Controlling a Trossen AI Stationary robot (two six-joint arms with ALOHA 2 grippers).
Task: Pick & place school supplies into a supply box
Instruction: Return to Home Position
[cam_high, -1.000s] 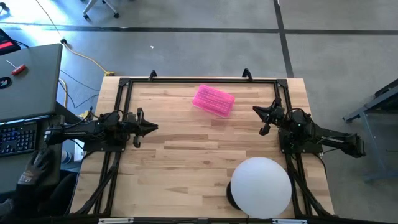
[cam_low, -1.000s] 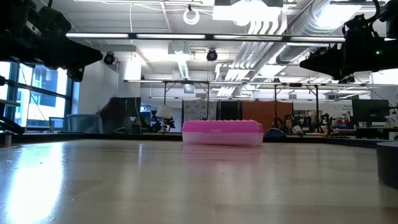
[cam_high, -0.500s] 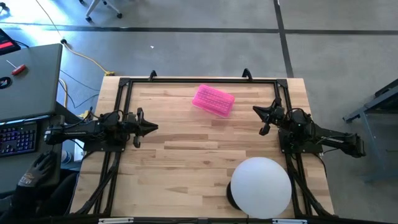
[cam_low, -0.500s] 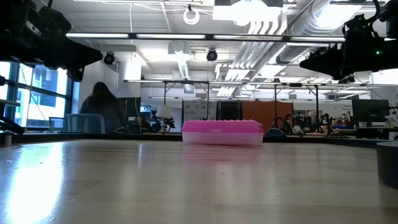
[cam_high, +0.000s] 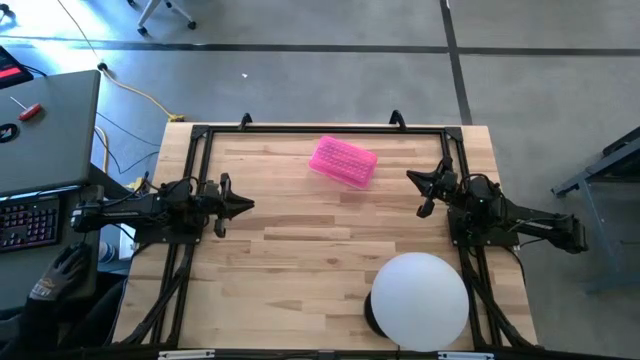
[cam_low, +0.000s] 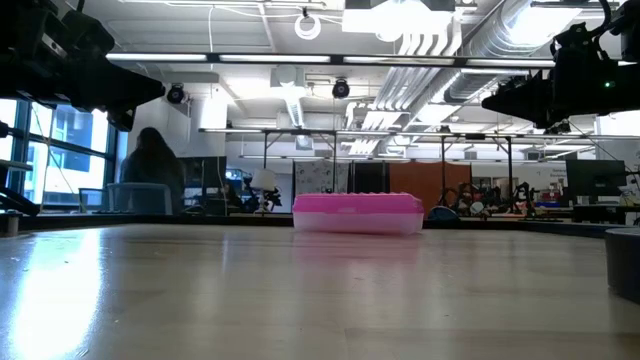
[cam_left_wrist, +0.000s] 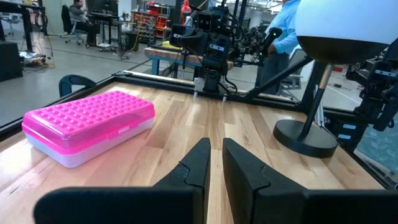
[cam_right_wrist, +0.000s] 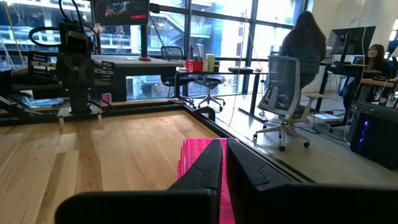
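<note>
The supply box (cam_high: 343, 161), clear plastic under a bright pink lid, rests flat on the wooden table near its far edge; it also shows in the low view (cam_low: 357, 213) and the left wrist view (cam_left_wrist: 87, 124). No pens, pencils or scissors are in view. My left gripper (cam_high: 247, 205) hovers slightly open at the table's left side, pointing toward the right. My right gripper (cam_high: 411, 177) hovers shut at the right side, pointing toward the box, whose pink lid (cam_right_wrist: 191, 158) shows partly behind its fingers.
A large white dome lamp (cam_high: 420, 300) stands on a dark round base (cam_left_wrist: 305, 137) at the table's near right corner. A black frame (cam_high: 300, 130) runs along the table's edges. A laptop (cam_high: 45, 125) sits on a desk left of the table. People move in the room behind.
Both arms and the box have kept still. A person in the room behind the table has shifted position in the low view.
</note>
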